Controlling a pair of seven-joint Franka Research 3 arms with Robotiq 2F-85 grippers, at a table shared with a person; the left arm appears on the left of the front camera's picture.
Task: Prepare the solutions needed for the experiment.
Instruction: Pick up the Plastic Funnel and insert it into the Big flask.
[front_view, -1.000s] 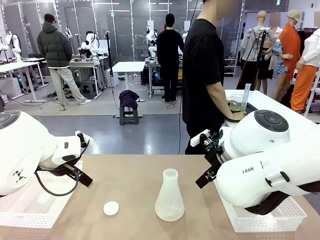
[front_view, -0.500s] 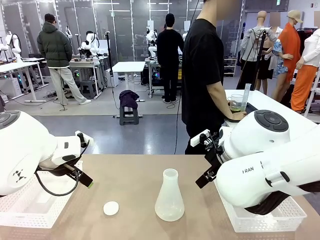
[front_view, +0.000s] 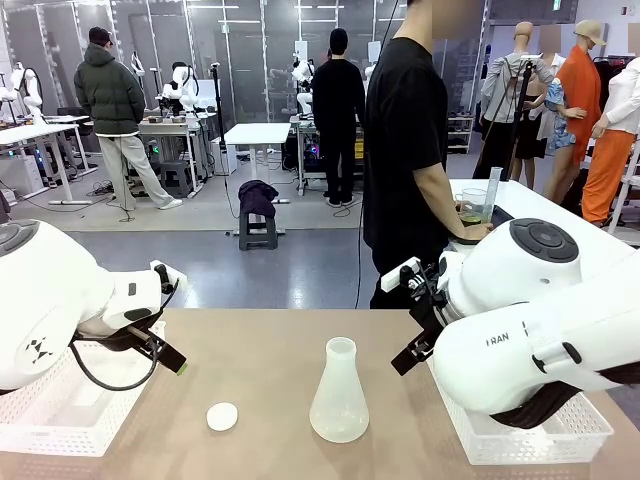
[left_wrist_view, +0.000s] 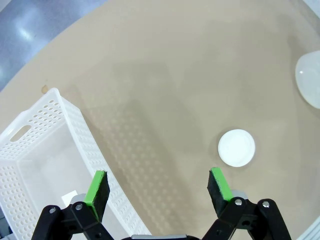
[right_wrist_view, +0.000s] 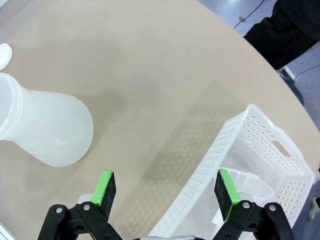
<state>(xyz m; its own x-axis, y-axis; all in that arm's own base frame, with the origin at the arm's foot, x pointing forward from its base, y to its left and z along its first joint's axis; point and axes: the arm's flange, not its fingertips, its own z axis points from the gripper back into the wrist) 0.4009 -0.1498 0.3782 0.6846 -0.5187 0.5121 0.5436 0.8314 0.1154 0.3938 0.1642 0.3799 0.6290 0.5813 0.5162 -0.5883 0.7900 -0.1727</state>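
A frosted conical flask (front_view: 338, 395) stands upright mid-table, and it lies to the left in the right wrist view (right_wrist_view: 45, 132). Beyond the table, a person in black rests a hand beside a clear beaker (front_view: 472, 208) with a little greenish liquid, the solutions, on a white table behind. My left gripper (left_wrist_view: 157, 187) hangs open above the table between a white basket (left_wrist_view: 45, 150) and a white round cap (left_wrist_view: 236, 148). My right gripper (right_wrist_view: 165, 187) is open too, above bare table between the flask and another white basket (right_wrist_view: 260, 150). Neither holds anything.
The cap (front_view: 222, 416) lies left of the flask. The baskets sit at the near left (front_view: 60, 410) and near right (front_view: 540, 435) corners; the right one holds a clear container (right_wrist_view: 245, 182). A tall cylinder (front_view: 493, 190) stands by the beaker. Other people stand far behind.
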